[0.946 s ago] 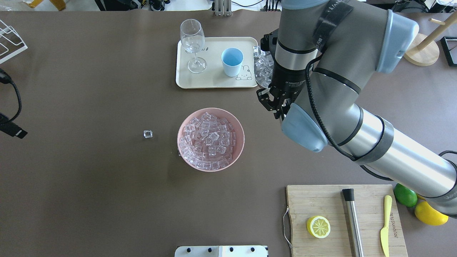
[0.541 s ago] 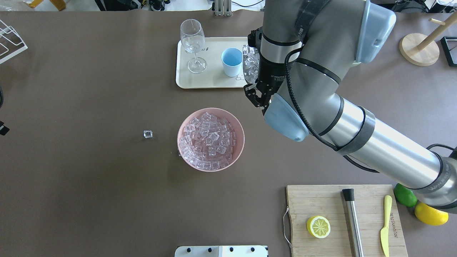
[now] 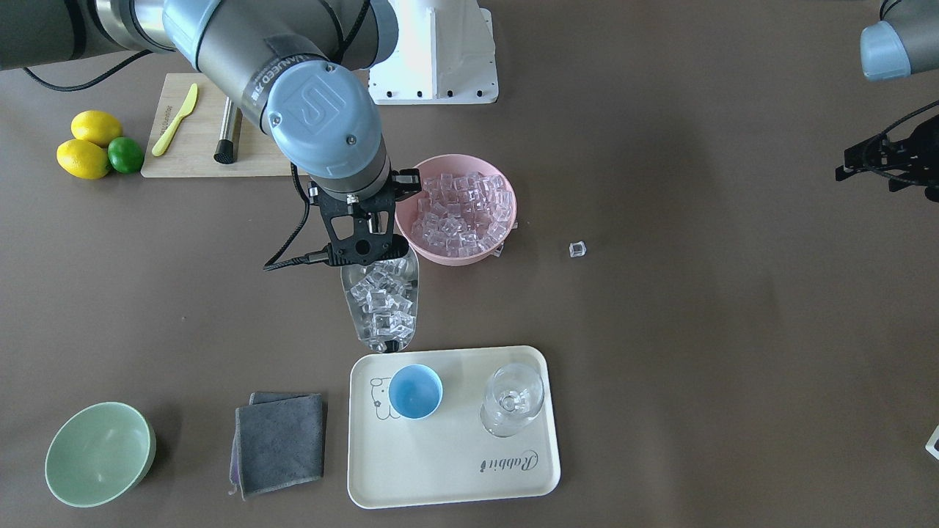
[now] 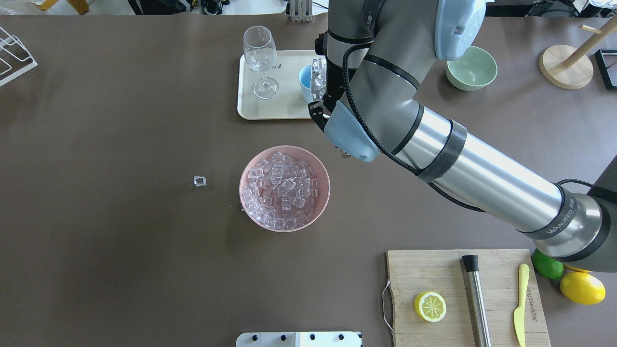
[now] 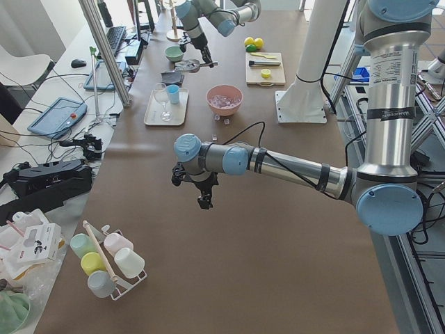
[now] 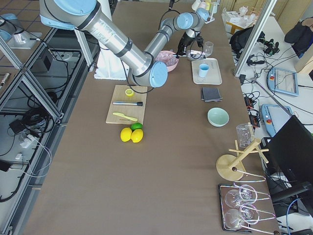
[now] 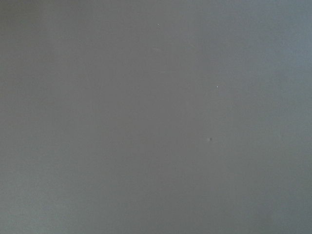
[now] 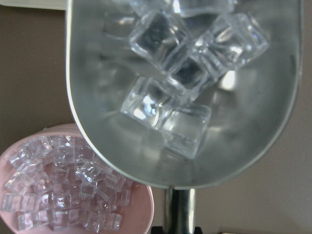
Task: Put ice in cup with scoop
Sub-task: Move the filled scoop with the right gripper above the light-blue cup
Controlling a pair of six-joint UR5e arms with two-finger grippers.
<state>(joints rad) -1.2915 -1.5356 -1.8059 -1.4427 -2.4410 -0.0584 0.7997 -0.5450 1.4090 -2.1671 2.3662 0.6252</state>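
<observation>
Seen from across the table, the right claw [image 3: 364, 248] comes first, its fingers pinching the thin handle of the scoop [image 3: 381, 308]. The scoop hangs in the air, loaded with ice [image 3: 375, 293]. The wrist view shows several cubes lying in the steel bowl.

The long axis of the scoop runs straight away from the robot, with the handle at the claw and the open mouth toward the tray [image 3: 455, 477]. A little to the right stands the cup [image 3: 415, 391], upright on the tray near the edge on the robot's side, and it looks empty. So the cup lies ahead of the mouth and a little toward the robot's left.

How far is not sure. From across the table the mouth stops just short of the tray's edge, but from overhead it overlaps the cup's right rim, I think because the scoop is held high. I judge that the coming move needs a small shift forward and toward the robot's left, then the mouth tipped down over the cup.

Further right are the bowl [image 3: 458, 258] full of ice, the glass [image 3: 512, 400] on the tray, and one stray cube [image 3: 577, 249] on the table.

Far to the right is the left claw [image 5: 206, 200], well apart from the cup. Whether it is spread or pressed together, I cannot tell. The right arm is clearly the nearer one.
</observation>
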